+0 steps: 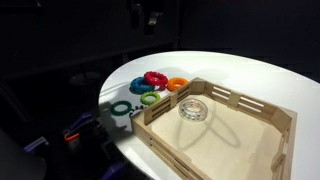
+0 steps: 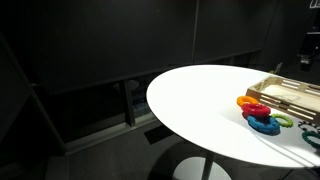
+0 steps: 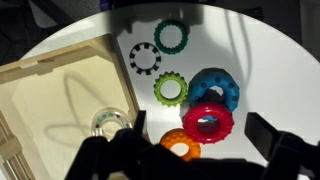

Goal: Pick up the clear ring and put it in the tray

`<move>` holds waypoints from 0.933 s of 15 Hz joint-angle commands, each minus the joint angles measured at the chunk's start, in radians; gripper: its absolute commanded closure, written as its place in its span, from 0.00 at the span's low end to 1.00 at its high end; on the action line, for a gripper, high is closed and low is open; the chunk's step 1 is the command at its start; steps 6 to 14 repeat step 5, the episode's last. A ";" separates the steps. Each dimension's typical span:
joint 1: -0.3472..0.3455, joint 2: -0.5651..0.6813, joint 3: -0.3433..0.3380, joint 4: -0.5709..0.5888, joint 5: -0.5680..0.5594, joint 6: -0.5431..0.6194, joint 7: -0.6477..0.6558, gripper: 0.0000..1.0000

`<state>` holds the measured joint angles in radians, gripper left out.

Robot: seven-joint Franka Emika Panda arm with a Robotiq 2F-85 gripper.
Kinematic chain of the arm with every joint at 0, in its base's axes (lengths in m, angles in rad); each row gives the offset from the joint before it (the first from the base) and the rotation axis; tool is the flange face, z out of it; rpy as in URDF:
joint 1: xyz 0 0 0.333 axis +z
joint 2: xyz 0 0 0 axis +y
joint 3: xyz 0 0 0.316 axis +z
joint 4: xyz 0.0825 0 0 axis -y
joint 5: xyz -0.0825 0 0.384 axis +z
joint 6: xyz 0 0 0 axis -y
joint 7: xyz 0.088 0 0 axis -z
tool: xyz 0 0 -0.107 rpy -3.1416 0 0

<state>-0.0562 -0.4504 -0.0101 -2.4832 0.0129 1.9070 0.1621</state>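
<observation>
The clear ring point(image 3: 110, 123) lies flat inside the plywood tray point(image 3: 50, 85), near its corner; it also shows in an exterior view point(image 1: 193, 110) inside the tray point(image 1: 270, 120). My gripper point(image 3: 206, 135) is open and empty, its two fingers wide apart. It hangs high above the coloured rings beside the tray, as seen at the top of an exterior view point(image 1: 150, 17). The tray also shows at the right edge of an exterior view point(image 2: 288, 92).
On the round white table point(image 1: 250, 75) beside the tray lie a red ring point(image 3: 207, 122), blue ring point(image 3: 215, 88), orange ring point(image 3: 178, 143), light green ring point(image 3: 170, 90), dark green ring point(image 3: 171, 37) and a black and white banded ring point(image 3: 145, 59). The surroundings are dark.
</observation>
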 commanded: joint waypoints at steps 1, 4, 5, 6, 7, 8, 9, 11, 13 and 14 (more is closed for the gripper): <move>0.019 -0.069 0.006 -0.002 0.008 -0.009 -0.041 0.00; 0.017 -0.055 0.011 0.000 0.003 -0.002 -0.020 0.00; 0.017 -0.055 0.011 -0.001 0.003 -0.002 -0.020 0.00; 0.017 -0.055 0.011 -0.001 0.003 -0.002 -0.020 0.00; 0.017 -0.055 0.011 -0.001 0.003 -0.002 -0.020 0.00; 0.017 -0.055 0.011 -0.001 0.003 -0.002 -0.020 0.00; 0.017 -0.055 0.011 -0.001 0.003 -0.002 -0.020 0.00; 0.017 -0.055 0.011 -0.001 0.003 -0.002 -0.020 0.00; 0.017 -0.055 0.011 -0.001 0.003 -0.002 -0.020 0.00; 0.017 -0.055 0.011 -0.001 0.003 -0.002 -0.020 0.00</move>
